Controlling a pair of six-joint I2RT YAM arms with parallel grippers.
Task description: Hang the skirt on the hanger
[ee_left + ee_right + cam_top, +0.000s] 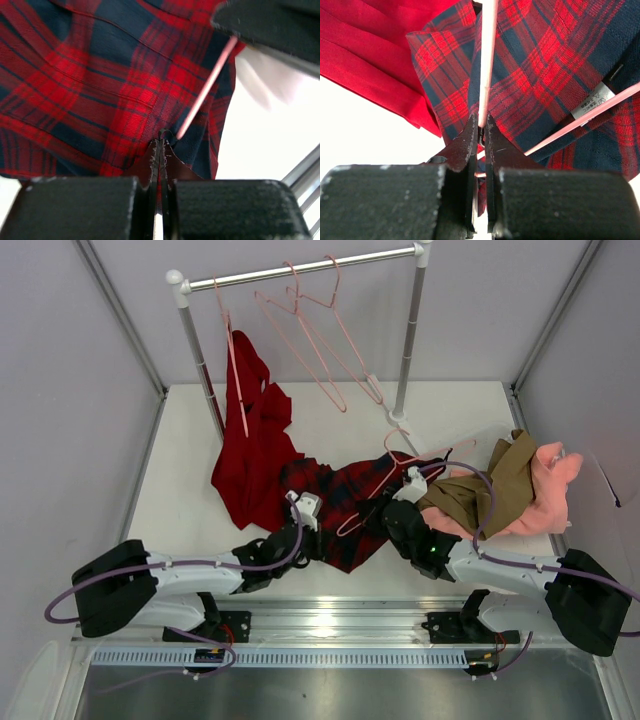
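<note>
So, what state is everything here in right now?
skirt, crumpled on the table, edge pinched.
hanger, lying across the skirt, one rod gripped.
left gripper, shut on the skirt.
right gripper, shut on the hanger.
red garment, hung from the rail, lower part on the table.
spare hangers, hooked on the rail, bare.
clothes pile, heaped at the right.

A robot lab cell: plain grey walls (50,390) enclose a white table (180,470) holding a clothes rail (300,270).
</note>
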